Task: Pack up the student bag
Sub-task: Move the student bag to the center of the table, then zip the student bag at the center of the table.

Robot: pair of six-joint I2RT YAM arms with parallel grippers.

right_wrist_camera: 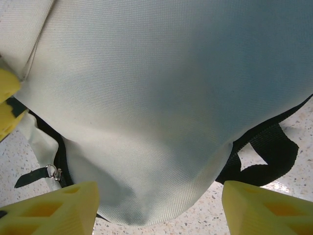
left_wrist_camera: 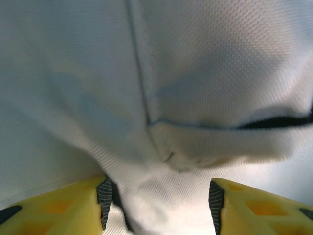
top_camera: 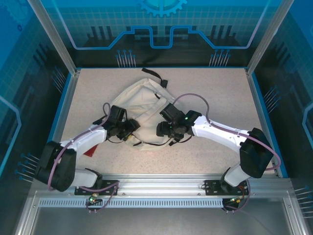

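Seen from above, a flat red object (top_camera: 91, 150), perhaps a book, lies at 8 o'clock on the table (top_camera: 220, 98), half hidden under the left arm and too covered to name. Next comes the left gripper (top_camera: 126, 129), pressed to the 8 o'clock edge of the cream bag (top_camera: 142, 100). Its jaws stand half apart with cloth between them, and the close view is too blurred to tell whether they pinch a fold. The bag lies slumped mid-table, its black strap (top_camera: 155, 75) trailing toward 12 o'clock. At the bag's 4 o'clock edge the right gripper (top_camera: 164, 129) hangs with jaws wide, astride the bag's rounded end and holding nothing.

The work appears to be at the opening stage: getting hold of the bag so that it can be filled. The next move likely calls for both grippers to close on the cloth. The bag's mouth is not visible, and only a small metal pull (right_wrist_camera: 53, 172) shows near the right gripper.
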